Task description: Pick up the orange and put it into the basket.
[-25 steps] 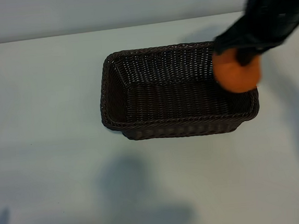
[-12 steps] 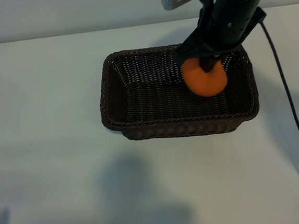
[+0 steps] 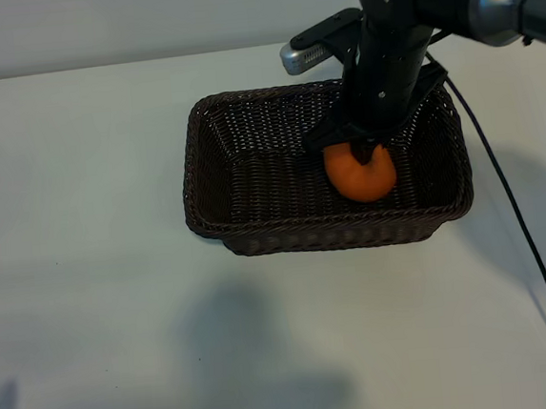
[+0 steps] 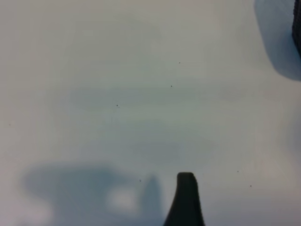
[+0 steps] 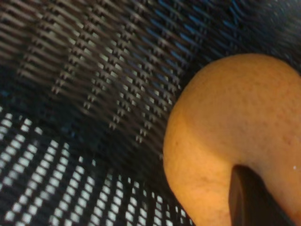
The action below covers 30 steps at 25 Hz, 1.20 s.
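Down inside the basket point(image 3: 207, 162), toward its right end, the right tool point(image 3: 356, 152) has the orange point(image 3: 360, 176) clamped from above, fingers pinching across the top of the fruit. From the outside camera the orange sits low between the wicker walls, near the woven floor, though whether it touches the weave I cannot tell. The right wrist camera is right on top of it: dimpled orange point(image 5: 230, 136) skin fills one side, one dark fingertip point(image 5: 251, 200) presses into it, and the basket point(image 5: 84, 94) weave runs behind.

How will this fruit handle? By my read it is light, firm with a little give, and round enough to roll once let go, so the sloping sides should help keep it in. The peel looks matte and pebbled, decent grip, not slippery. Taking it across its widest part, not at the top as now, looks like the sensible hold; squeezing hard could bruise it.

Off to the other side, the left tool point(image 4: 186, 200) hangs parked over the bare surface point(image 4: 117, 84), jaws wide apart, only one dark fingertip showing in its own camera.

Labels, brands, writing? None that can be read anywhere; the marking at the edge of the right arm is cut off.
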Available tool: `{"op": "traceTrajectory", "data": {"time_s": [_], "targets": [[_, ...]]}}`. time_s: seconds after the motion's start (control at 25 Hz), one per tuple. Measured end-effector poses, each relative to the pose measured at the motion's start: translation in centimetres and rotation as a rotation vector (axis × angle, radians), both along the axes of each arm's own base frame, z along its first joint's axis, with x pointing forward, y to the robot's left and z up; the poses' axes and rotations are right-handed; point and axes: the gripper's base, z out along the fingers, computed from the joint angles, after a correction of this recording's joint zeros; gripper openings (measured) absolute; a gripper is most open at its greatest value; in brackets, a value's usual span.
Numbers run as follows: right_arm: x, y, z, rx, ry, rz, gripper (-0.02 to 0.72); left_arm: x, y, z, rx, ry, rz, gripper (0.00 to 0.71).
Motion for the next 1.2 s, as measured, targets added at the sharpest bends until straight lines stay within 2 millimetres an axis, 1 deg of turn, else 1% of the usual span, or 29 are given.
{"op": "traceTrajectory", "data": {"time_s": [0.16,0.28,0.48,0.6,0.68,0.72,0.88,0.92,0.96,1.04,1.08,1.2], "targets": [[0.4,0.2,-1.5,-0.004,0.016,-0.002,0.072,0.0,0.0,0.0,0.001,0.0,-0.001,0.595],[0.5,0.2,-2.1,-0.006,0.027,-0.003,0.072,0.0,0.0,0.0,0.001,0.0,-0.001,0.595],[0.5,0.3,-2.2,-0.006,0.029,-0.004,0.075,0.0,0.0,0.0,0.001,0.0,-0.001,0.594],[0.5,0.3,-2.2,-0.008,0.036,-0.004,0.111,0.0,0.0,0.0,0.001,0.0,-0.001,0.594],[0.4,0.2,-2.2,-0.011,0.048,-0.003,0.175,0.0,0.0,0.0,0.001,0.0,-0.001,0.594],[0.3,0.2,-2.2,-0.013,0.052,-0.003,0.228,0.0,0.0,0.0,0.001,0.0,-0.001,0.594],[0.1,0.1,-2.2,-0.022,0.08,-0.001,0.492,0.0,0.0,0.0,0.001,0.0,-0.001,0.594],[0.0,0.1,-2.2,-0.025,0.086,-0.001,0.552,0.0,0.0,0.0,0.001,0.0,-0.001,0.594],[0.0,0.1,-2.2,-0.027,0.092,-0.001,0.593,0.0,0.0,0.0,0.001,0.0,-0.001,0.594],[-0.1,0.0,-2.2,-0.032,0.105,0.0,0.647,0.0,0.0,0.0,0.001,0.0,-0.001,0.594],[-0.2,0.0,-2.3,-0.035,0.111,0.001,0.655,0.0,0.0,0.0,0.001,0.0,-0.001,0.594],[-0.3,0.0,-2.3,-0.039,0.122,0.002,0.647,0.0,0.0,0.0,0.0,0.0,0.0,0.594]]}}
